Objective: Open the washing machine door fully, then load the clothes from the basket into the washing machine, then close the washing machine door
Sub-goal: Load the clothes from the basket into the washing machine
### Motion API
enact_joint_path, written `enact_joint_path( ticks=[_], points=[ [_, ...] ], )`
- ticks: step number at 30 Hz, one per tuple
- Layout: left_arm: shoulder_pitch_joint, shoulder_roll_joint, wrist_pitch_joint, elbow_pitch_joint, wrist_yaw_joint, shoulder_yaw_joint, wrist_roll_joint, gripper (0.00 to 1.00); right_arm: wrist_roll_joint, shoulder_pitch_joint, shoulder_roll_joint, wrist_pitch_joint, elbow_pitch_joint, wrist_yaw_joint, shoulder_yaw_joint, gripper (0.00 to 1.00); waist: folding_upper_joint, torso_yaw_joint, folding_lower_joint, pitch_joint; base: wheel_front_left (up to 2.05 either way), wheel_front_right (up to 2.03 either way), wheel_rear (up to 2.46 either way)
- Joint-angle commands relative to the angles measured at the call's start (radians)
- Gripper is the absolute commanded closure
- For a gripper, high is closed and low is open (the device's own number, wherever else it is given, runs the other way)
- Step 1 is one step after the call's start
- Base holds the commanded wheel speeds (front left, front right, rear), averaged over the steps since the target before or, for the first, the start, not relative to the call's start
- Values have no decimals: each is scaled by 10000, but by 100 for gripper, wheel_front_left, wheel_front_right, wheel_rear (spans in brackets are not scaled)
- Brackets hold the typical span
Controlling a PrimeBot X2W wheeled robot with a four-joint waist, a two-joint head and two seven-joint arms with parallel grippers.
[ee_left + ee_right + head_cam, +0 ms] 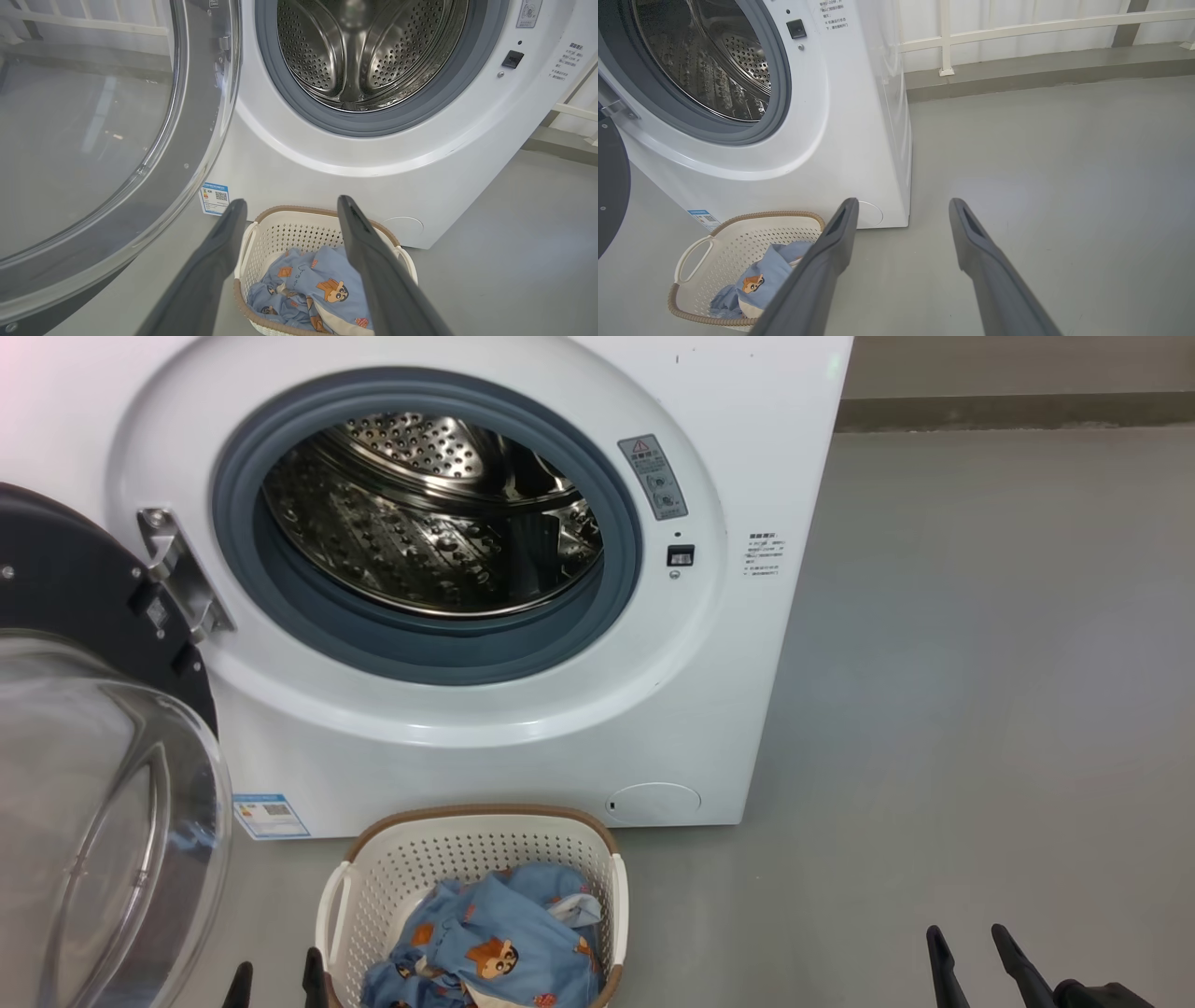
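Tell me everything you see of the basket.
The basket is small, rectangular, cream-white perforated plastic with a brown woven-look rim and loop side handles. It stands upright on the grey floor, just before the washing machine, below its open drum. The blue bear-print clothes lie inside it.

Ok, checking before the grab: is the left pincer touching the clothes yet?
Apart. Head view: the left pincer sits outside the basket, whose bare wall shows between it and the clothes.

Left gripper (290,200): two long dark grey fingers (373,270), smooth, tapering to blunt tips.
Right gripper (903,200): same dark grey pair, narrow recessed slot near each tip.
Finish: matte.
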Motion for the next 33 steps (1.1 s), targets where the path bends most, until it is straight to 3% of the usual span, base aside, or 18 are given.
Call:
enact_joint_path(
  ticks=[1, 10, 17, 33],
  points=[
    [-184, 111, -135, -251, 62, 269, -53, 0, 25, -337, -141, -78, -212, 16, 238, 0, 0, -57, 0, 41, 0, 0, 0],
    [-175, 110, -135, -235, 146, 5, -133, 0, 49, -414, -141, -78, -239, 16, 299, 0, 0, -390, 0, 335, 0, 0, 0],
    [-696, 135, -136, 133, -16, -165, -74, 0, 75, -838, -141, -78, -453, 16, 450, 0, 0, -882, 0, 1246, 0, 0, 0],
    [-3478, 987, 364, 2834, -767, -468, -642, 0, 471, -2605, -141, -78, -1318, 16, 1200, 0, 0, -2291, 0, 4104, 0, 0, 0]
  ],
)
